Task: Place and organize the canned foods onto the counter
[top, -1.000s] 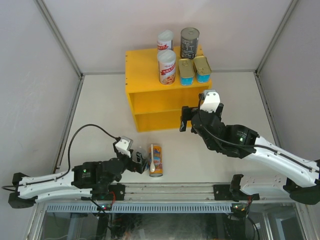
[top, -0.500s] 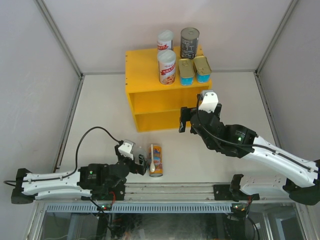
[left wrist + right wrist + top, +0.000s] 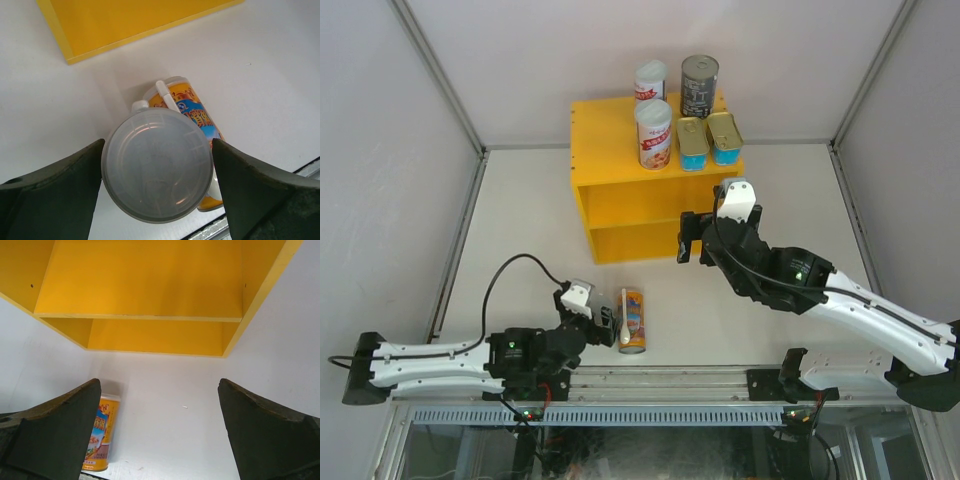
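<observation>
Closing on a clear-lidded can (image 3: 156, 167) between both fingers, the left gripper (image 3: 158, 145) hung low over the desk (image 3: 520, 220), near its 6 o'clock edge in the top view. Only the round lid faced the wrist camera, so the label could not be read. Just beside the gripper, at its 3 o'clock from above, an orange-blue can (image 3: 633, 320) lay on its side on the desk with a white spoon (image 3: 623, 318) along its body.

The right gripper (image 3: 159, 385) was spread wide and held nothing, its fingers pointing at the two open compartments of the yellow counter (image 3: 605, 140), which stood at 12 o'clock on the desk. On the counter's flat top stood a near white-red can (image 3: 653, 133), with a far white-red can (image 3: 650, 80) at its 12 o'clock. A dark grey can (image 3: 699, 86) stood at the 1 o'clock corner. At the grey can's 6 o'clock lay a teal tin (image 3: 692, 142), and a second teal tin (image 3: 724, 137) lay just beside it at 3 o'clock.
</observation>
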{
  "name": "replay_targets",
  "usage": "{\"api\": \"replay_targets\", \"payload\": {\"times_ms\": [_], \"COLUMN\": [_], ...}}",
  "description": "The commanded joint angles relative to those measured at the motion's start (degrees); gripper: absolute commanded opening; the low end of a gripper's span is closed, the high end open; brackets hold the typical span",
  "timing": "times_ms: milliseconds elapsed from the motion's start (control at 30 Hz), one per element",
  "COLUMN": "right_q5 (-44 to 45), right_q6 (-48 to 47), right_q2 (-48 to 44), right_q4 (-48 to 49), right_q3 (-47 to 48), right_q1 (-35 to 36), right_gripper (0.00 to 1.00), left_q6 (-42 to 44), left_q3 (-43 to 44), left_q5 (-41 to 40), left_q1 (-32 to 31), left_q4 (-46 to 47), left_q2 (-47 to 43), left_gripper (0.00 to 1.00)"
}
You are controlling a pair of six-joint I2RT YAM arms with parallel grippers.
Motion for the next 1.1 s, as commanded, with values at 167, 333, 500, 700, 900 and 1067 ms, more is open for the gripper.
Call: {"api": "replay_targets", "payload": {"times_ms": [167, 333, 500, 700, 900, 1067], "right_q5": [0.0, 0.4, 0.1, -0.1, -0.3, -0.2], "right_q6": [1.2, 1.8, 1.8, 1.6, 2.0, 2.1], "right_q2": [-2.0, -1.9, -1.4, -1.2, -2.1, -2.5], "right_q4": [-0.4, -1.2, -1.2, -0.7, -0.2, -0.1], "right_q3": [0.2, 0.2, 0.2, 0.1, -0.8, -1.1], "right_q1": [0.1, 0.9, 0.9, 0.9, 1.1, 1.4], "right_gripper": [0.99, 0.99, 0.99, 0.99, 0.99, 0.99], "left_q6": [0.1, -0.1, 0.2, 0.4, -0.2, -0.9], "left_q3": [-2.2, -2.2, -2.0, -2.0, -1.1, 0.2], "left_q5": [-2.7, -5.0, -5.1, -5.3, -6.6, -7.2], "left_q1": [-0.9, -1.4, -1.5, -1.5, -1.5, -1.5], "left_q4": [5.7, 4.9, 4.5, 4.4, 2.3, 0.8], "left_q2": [2.7, 1.8, 1.4, 1.2, 0.8, 1.1], "left_gripper": [0.81, 0.71, 0.57, 0.34, 0.15, 0.0]}}
